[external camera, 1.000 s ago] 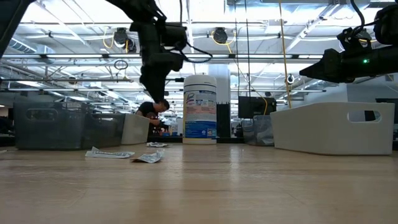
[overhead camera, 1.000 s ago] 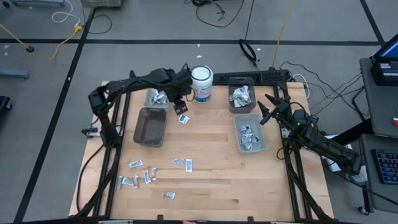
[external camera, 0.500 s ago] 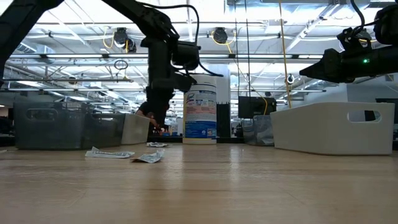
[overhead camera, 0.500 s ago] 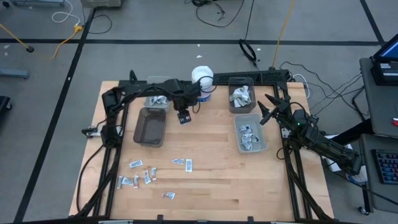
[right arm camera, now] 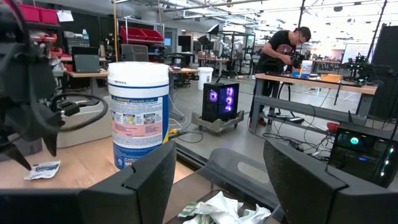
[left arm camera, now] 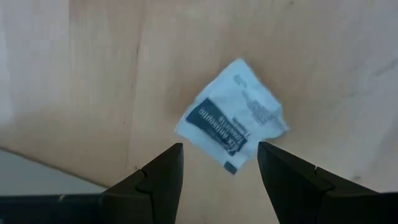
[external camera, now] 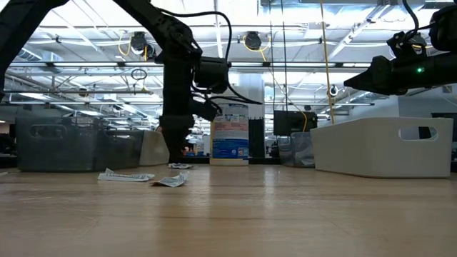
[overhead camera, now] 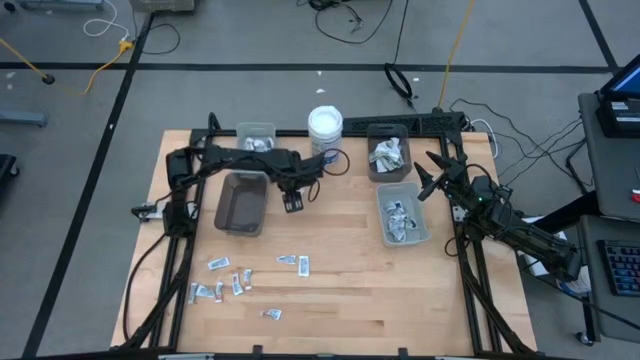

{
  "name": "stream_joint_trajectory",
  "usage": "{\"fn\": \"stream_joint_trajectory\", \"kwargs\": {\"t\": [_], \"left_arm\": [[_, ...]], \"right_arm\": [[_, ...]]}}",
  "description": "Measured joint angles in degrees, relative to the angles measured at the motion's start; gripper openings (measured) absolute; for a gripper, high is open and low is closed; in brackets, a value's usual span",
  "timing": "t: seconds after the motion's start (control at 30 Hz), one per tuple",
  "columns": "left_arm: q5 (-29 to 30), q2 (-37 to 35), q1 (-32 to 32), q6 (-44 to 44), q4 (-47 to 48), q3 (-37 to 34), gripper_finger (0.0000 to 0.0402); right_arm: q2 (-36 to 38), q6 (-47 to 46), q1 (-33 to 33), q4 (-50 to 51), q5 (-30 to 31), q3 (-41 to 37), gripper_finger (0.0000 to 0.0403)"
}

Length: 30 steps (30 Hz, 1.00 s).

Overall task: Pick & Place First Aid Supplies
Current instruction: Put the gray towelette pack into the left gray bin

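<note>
Jaws, left: spread apart, nothing between them; through my left wrist camera I saw one white packet (left arm camera: pixel 231 127) with a dark printed band lying flat on the bare wood, framed by both fingers.
Left gripper (overhead camera: pixel 293 201): it hung close above that packet, just off the 3 o'clock side of the dark grey bin (overhead camera: pixel 241 203), near the table's middle toward 12 o'clock.
Jaws, right: spread wide and empty in my right wrist camera.
Right gripper (overhead camera: pixel 432 176): parked at the table's 3 o'clock edge, just beside the two bins there; I left that arm waiting.
Supplies still loose: a scatter of small packets (overhead camera: pixel 232 281) on the wood toward 7 o'clock, well apart from the left gripper.
Supplies already binned: crumpled sachets in the far right bin (overhead camera: pixel 388 152), crumpled packets in the near right bin (overhead camera: pixel 403 216), some in the small clear bin (overhead camera: pixel 255 138) at 11 o'clock.
Other: white round tub (overhead camera: pixel 325 129) at 12 o'clock, not part of the job.
Step in hand: I judged this to be the approach for a pick, grasp not yet made.
Next move: lower straight down until the fingertips reach the wood on either side, then close. The packet lay thin and skewed to the fingers, so I expected it might slide or buckle rather than lift.
</note>
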State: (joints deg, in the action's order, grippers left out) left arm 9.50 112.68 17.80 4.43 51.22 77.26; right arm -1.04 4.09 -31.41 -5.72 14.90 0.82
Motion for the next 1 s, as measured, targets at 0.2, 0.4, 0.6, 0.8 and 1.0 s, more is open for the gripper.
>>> {"fn": "stream_joint_trajectory", "kwargs": {"t": [0.2,0.4,0.6,0.8,1.0], "left_arm": [[3.13,0.00,-1.51,0.32,-4.49,-2.59,0.0212],[-2.92,-0.04,-1.53,1.05,-4.93,-2.85,0.0210],[-12.36,-0.04,-1.57,1.26,-4.52,-2.90,0.0134],[-15.54,-0.04,-1.57,2.50,-4.33,-2.90,0.0012],[-15.56,-0.11,-1.55,1.59,-3.28,-2.90,0.0003]], "right_arm": [[0.00,0.01,-0.01,0.01,0.01,0.01,0.0238],[0.00,-0.01,0.01,0.01,0.00,0.00,0.0238],[0.00,0.01,0.01,0.01,0.01,0.01,0.0238],[-0.01,0.00,0.00,0.01,-0.01,0.00,0.0238],[0.00,-0.01,0.00,0.01,0.00,0.01,0.0238]]}}
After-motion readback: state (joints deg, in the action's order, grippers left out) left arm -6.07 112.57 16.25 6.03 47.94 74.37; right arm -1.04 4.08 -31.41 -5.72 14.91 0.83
